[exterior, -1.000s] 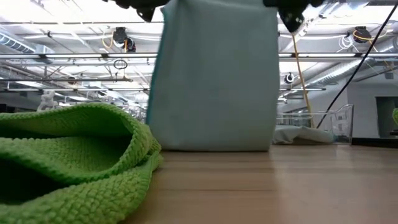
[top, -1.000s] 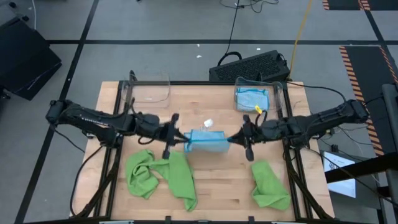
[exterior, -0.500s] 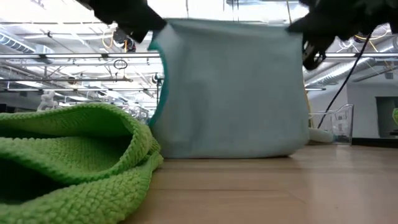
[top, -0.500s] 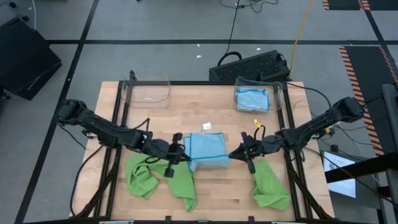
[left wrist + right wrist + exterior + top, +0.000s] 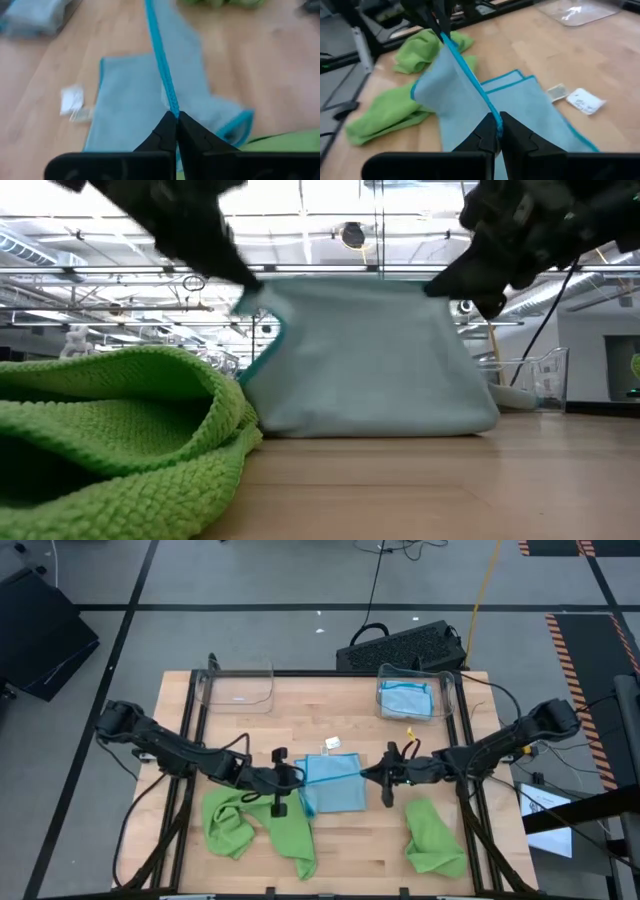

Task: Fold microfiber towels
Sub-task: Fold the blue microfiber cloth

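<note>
My left gripper (image 5: 290,776) was pinched shut on one upper corner of the light blue towel (image 5: 334,783), and my right gripper (image 5: 372,774) was pinched shut on the other upper corner. The teal hem (image 5: 161,60) ran taut in a straight line from one set of fingertips to the other. Between my two grippers the towel hung down from that held edge, and its lower part lay spread on the wooden table (image 5: 330,715) just below and beyond them. In the low view the cloth stood as a pale sheet, its bottom resting on the tabletop.

Near my left gripper, on the side toward the table's front edge, lay a crumpled lime green towel (image 5: 258,822). Another lime green towel (image 5: 434,836) lay bunched to the right of my right gripper's fingertips, nearer the table's front edge. Beyond the held towel, close to it, lay a small white tag (image 5: 332,743). Farther off stood a clear bin (image 5: 414,695) holding a folded blue towel (image 5: 406,700), with a second clear bin (image 5: 240,687) well apart from it.
</note>
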